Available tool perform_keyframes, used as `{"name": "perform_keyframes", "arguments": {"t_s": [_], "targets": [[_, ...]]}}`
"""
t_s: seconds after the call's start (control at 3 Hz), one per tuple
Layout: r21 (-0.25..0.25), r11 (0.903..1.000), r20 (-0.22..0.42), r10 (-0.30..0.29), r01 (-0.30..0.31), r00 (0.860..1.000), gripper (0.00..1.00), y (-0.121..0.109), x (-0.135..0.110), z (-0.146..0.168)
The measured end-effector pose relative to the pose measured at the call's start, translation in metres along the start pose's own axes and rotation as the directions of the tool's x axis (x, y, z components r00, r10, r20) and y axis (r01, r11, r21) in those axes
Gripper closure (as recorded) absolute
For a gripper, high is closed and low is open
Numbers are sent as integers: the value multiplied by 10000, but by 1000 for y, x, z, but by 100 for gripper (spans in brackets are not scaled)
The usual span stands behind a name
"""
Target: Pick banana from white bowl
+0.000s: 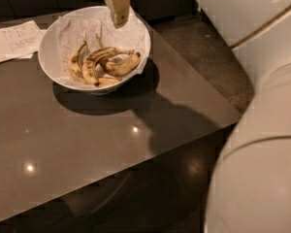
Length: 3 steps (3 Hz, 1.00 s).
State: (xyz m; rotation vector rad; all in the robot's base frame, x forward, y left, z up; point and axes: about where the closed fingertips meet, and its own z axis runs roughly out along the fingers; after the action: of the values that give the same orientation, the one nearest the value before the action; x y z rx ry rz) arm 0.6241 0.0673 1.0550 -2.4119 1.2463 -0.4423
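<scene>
My tan gripper point(117, 6) hangs over the far rim of the deep white paper-lined bowl point(44, 62); whether it is open I cannot tell. The long, brown-streaked overripe banana point(93, 64) lies inside among shorter bananas point(123, 67). I judge it light, soft and easily bruised, so I'd pinch gently across its plump middle.

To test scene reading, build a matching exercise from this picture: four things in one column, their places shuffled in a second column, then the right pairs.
Things
1. tool
2. banana
3. white bowl
4. sheet of paper with writing

Places
A. flat on the table, left of the bowl
B. lying inside the bowl
C. hanging over the bowl's far rim
D. standing on the table, near its far edge

Pairs: 1-C, 2-B, 3-D, 4-A
</scene>
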Motion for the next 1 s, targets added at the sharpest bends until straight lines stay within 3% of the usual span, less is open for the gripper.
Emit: {"name": "perform_keyframes", "arguments": {"t_s": [0.33, 1.0], "targets": [[-230, 9993, 345, -291, 299, 9990, 39, -11, -12, 21], [-980, 9938, 973, -434, 530, 9943, 44, -8, -25, 68]]}}
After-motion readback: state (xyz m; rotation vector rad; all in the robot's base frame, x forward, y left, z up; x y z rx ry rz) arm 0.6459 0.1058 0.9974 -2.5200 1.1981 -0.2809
